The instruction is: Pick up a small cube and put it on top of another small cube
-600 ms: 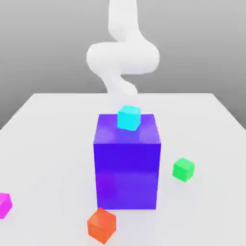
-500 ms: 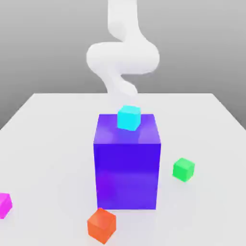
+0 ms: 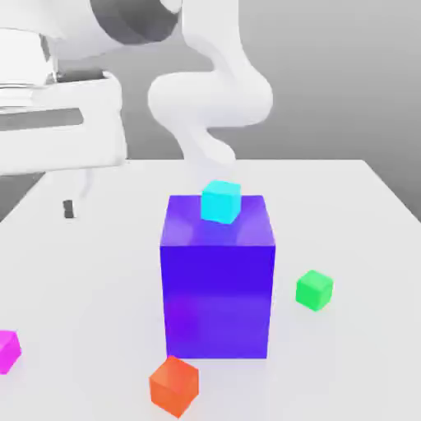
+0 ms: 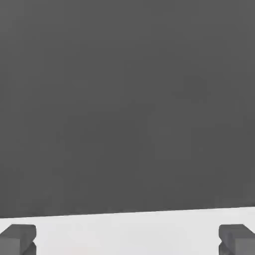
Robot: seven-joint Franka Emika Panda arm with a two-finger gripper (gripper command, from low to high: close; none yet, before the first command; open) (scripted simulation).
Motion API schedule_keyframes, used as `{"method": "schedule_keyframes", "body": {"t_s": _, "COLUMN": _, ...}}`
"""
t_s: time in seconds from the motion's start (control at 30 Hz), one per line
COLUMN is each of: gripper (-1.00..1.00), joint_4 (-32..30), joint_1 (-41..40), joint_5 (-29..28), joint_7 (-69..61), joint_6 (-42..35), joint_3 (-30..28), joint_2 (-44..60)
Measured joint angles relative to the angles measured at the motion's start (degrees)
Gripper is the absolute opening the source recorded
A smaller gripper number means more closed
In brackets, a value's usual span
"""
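The small magenta cube lies on the white table, cut by the exterior view's left edge near the front. On the exterior view's right, beside the big block, rests the small green cube. My white hand hangs high over the table's far left, well above and behind the magenta cube, with one dark fingertip pointing down. In the hand view my gripper is open, its two grey fingertips far apart with nothing between them.
A big blue-purple block stands mid-table with a small cyan cube on its top. An orange-red cube lies in front of the block. The white arm rises behind the block.
My hand has swung into the exterior view at the upper left, where it was out of frame before. None of the cubes has moved.
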Motion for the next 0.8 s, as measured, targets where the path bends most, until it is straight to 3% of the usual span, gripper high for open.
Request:
{"method": "schedule_keyframes", "body": {"t_s": 0.2, "gripper": 0.0, "joint_4": -0.25, "joint_1": -5.67, "joint_5": 4.64, "joint_7": -9.5, "joint_6": 3.35, "joint_3": -1.06, "joint_2": 12.4}}
{"method": "schedule_keyframes", "body": {"t_s": 0.4, "gripper": 0.0, "joint_4": -0.68, "joint_1": -11.29, "joint_5": 5.49, "joint_7": -16.16, "joint_6": 7.7, "joint_3": -2.36, "joint_2": 23.65}}
{"method": "schedule_keyframes", "body": {"t_s": 0.53, "gripper": 0.0, "joint_4": 1.21, "joint_1": -16.25, "joint_5": 10.88, "joint_7": -20.96, "joint_6": 13.11, "joint_3": 2.79, "joint_2": 31.91}}
{"method": "schedule_keyframes", "body": {"t_s": 0.57, "gripper": -1.0, "joint_4": 1.59, "joint_1": -17.39, "joint_5": 11.75, "joint_7": -21.62, "joint_6": 14.2, "joint_3": 4.11, "joint_2": 33.35}}
{"method": "schedule_keyframes", "body": {"t_s": 0.8, "gripper": -1.0, "joint_4": 1.59, "joint_1": -17.43, "joint_5": 11.77, "joint_7": -21.66, "joint_6": 14.13, "joint_3": 4.14, "joint_2": 33.38}}
